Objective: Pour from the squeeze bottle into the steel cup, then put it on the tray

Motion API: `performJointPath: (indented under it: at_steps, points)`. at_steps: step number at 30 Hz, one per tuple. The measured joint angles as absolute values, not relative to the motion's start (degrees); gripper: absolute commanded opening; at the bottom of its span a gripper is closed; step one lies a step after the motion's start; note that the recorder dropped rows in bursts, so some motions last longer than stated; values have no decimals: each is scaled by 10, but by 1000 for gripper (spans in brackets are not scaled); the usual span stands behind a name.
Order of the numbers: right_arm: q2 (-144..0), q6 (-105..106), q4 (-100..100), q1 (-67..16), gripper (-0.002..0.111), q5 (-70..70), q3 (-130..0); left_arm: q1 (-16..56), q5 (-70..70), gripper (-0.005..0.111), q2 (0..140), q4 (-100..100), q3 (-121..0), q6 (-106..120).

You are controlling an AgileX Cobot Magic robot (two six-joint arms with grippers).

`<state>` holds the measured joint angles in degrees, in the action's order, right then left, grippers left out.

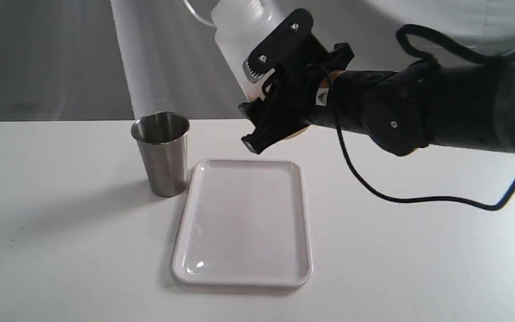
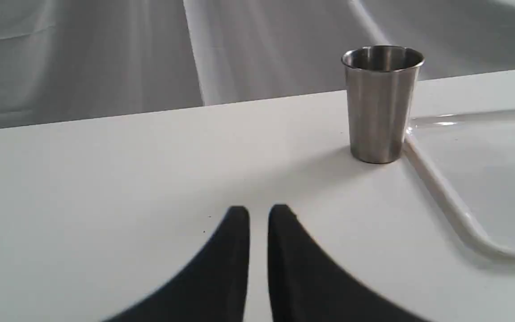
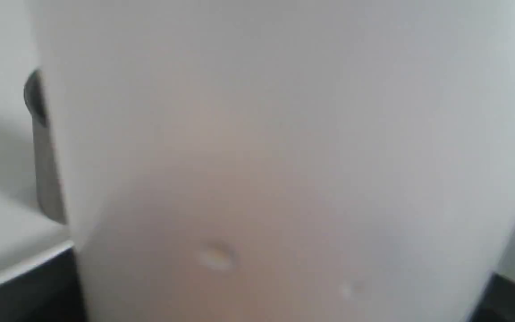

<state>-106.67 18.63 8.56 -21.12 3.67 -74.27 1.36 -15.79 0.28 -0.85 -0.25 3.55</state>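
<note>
Steel cup (image 1: pixel 162 154) just beside white tray (image 1: pixel 244 223)

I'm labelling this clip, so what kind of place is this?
Likely a robot lab test bench, not a kitchen: a white table, a plain grey cloth backdrop, and a black robot arm holding a bottle near one cup and a tray.

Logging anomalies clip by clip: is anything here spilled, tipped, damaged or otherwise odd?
Nothing stands out. The steel cup stands upright beside the tray, which lies flat and bare; no spill shows on the table. The right gripper holds the squeeze bottle in the air, leaning a little.
</note>
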Motion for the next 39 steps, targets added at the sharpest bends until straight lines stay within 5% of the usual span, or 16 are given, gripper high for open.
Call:
performJointPath:
  at_steps: [16,39]
  points:
    - [-1161,335,87,-211,0,-111,-906,14,-158,8,3,-8,-3,35]
    - [-1183,448,94,-211,0,-149,-922,14,-158,8,3,-8,-3,35]
